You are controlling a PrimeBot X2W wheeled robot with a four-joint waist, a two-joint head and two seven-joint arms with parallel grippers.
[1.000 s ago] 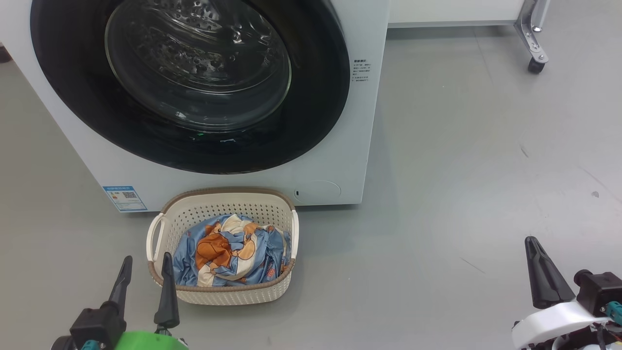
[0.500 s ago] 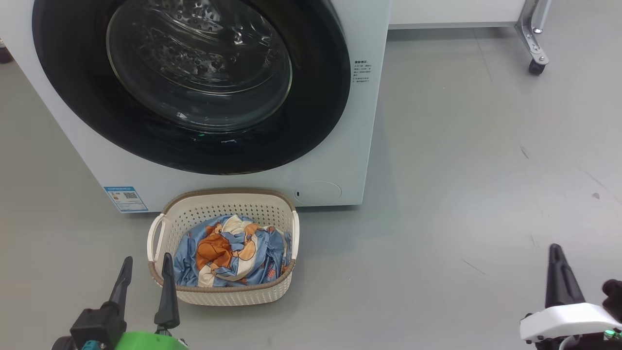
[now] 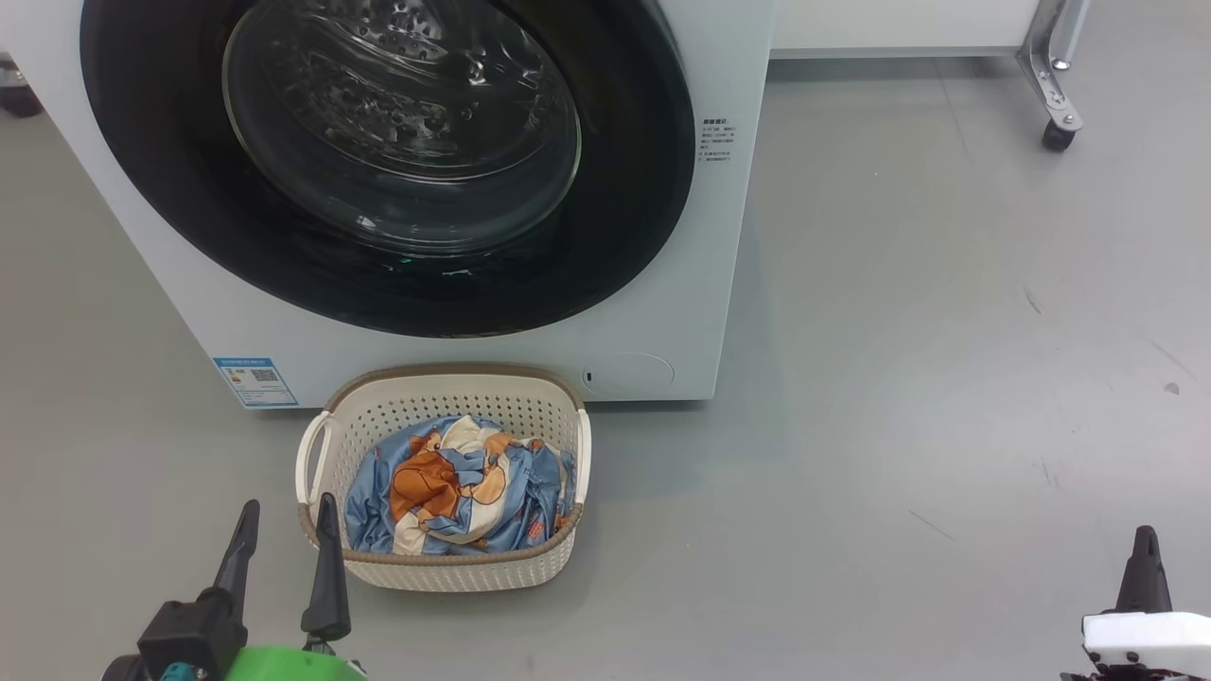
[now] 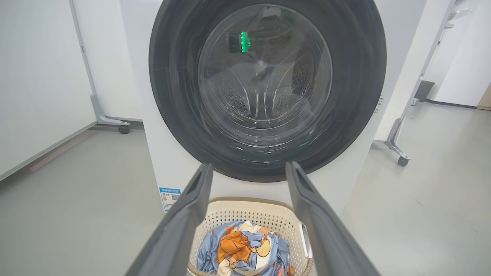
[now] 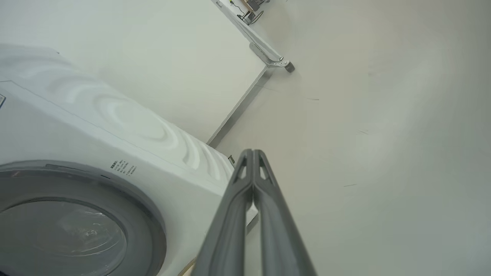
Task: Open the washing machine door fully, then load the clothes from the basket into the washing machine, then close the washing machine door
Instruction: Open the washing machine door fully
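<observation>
Right claw (image 3: 1146, 541): slid back, far from basket (image 3: 454, 573), shut.
Left claw (image 3: 289, 506): open, beside basket.
Clothes (image 3: 454, 482): in basket.
Door (image 3: 624, 189): shut.

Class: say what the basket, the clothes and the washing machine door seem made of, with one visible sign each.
The basket: probably matte cream plastic, from its moulded perforations. The clothes: soft printed fabric, crumpled into folds. The washing machine door: glossy black rim, likely plastic, around clear, reflective glass.
</observation>
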